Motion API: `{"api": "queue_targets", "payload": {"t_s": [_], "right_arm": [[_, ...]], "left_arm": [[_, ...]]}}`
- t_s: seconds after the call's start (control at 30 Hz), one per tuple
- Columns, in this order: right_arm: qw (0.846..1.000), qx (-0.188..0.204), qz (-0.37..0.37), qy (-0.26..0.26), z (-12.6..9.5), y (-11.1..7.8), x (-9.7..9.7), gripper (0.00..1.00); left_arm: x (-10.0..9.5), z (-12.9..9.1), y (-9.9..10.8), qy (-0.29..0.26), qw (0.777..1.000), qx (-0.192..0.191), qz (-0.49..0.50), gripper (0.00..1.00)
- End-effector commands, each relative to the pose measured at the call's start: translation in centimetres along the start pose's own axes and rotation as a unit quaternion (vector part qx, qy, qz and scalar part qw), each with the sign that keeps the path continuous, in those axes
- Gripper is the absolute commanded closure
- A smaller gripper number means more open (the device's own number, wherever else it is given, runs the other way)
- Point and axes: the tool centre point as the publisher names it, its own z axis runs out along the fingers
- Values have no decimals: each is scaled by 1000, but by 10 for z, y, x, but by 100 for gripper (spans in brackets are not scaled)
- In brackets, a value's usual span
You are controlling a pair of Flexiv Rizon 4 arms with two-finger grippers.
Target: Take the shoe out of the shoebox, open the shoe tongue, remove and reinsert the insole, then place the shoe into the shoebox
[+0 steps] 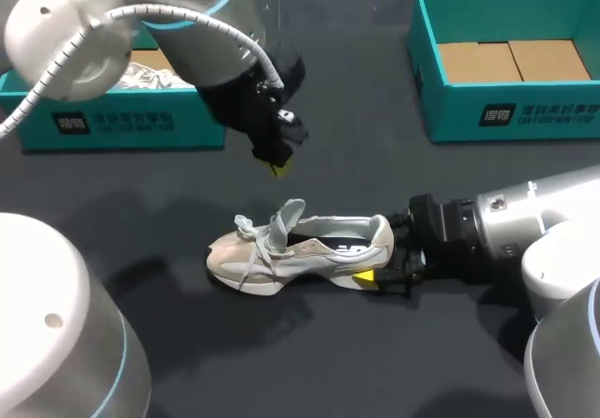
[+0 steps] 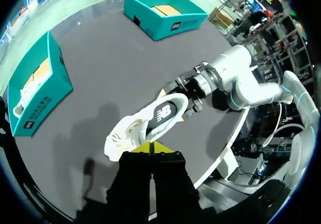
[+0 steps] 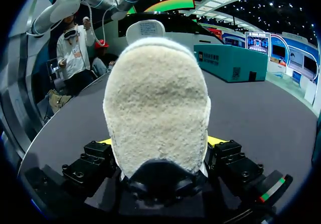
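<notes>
A cream sneaker (image 1: 300, 245) with loose laces lies on its sole on the dark table, toe to the left. Its tongue stands up and the dark insole shows inside. My right gripper (image 1: 375, 259) comes in from the right, its fingers pressed against both sides of the heel. In the right wrist view the fuzzy heel (image 3: 155, 113) fills the space between the fingers of the right gripper (image 3: 160, 142). My left gripper (image 1: 278, 167) hangs above and behind the shoe, fingers shut and empty. The left wrist view has the left gripper (image 2: 151, 147) over the sneaker (image 2: 150, 118).
A teal shoebox (image 1: 122, 123) with a white shoe inside stands at the back left. A second teal box (image 1: 506, 113) with a brown cardboard floor stands at the back right. Both also show in the left wrist view: the left shoebox (image 2: 37, 101) and the right box (image 2: 165, 20).
</notes>
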Motion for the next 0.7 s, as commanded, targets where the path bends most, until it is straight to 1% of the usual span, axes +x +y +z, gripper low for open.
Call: {"api": "queue_targets", "payload": {"t_s": [0.03, 0.1, 0.17, 0.2, 0.23, 0.27, 0.3, 0.33, 0.4, 0.43, 0.67, 0.7], "right_arm": [[1000, 2, 0, 0, 4, -1, 0, 100], [1000, 2, 0, 0, 4, -1, 0, 100], [1000, 2, 0, 0, 4, -1, 0, 100], [1000, 2, 0, 0, 4, -1, 0, 100], [1000, 2, 0, 0, 4, -1, 0, 100], [1000, 2, 0, 0, 4, -1, 0, 100], [1000, 2, 0, 0, 4, -1, 0, 100], [1000, 2, 0, 0, 4, -1, 0, 100], [1000, 2, 0, 0, 4, -1, 0, 100], [1000, 2, 0, 0, 4, -1, 0, 100], [1000, 2, 0, 0, 4, -1, 0, 100], [1000, 2, 0, 0, 4, -1, 0, 100]], "left_arm": [[-3, 3, -6, 72, 965, -38, 249, 100], [-3, 3, -6, 72, 965, -38, 249, 100], [4, 14, -7, 61, 943, -41, 324, 100], [7, 18, -9, 64, 934, -43, 348, 100], [11, 21, -10, 74, 915, -39, 395, 100], [14, 23, -9, 80, 903, -28, 422, 100], [18, 27, -10, 70, 893, -29, 443, 100], [22, 30, -10, 68, 877, -19, 474, 100], [28, 38, -12, 50, 857, 1, 513, 100], [29, 41, -15, 47, 853, -5, 520, 100], [29, 41, -15, 47, 853, -5, 520, 100], [31, 48, -15, 35, 847, -13, 531, 100]]}}
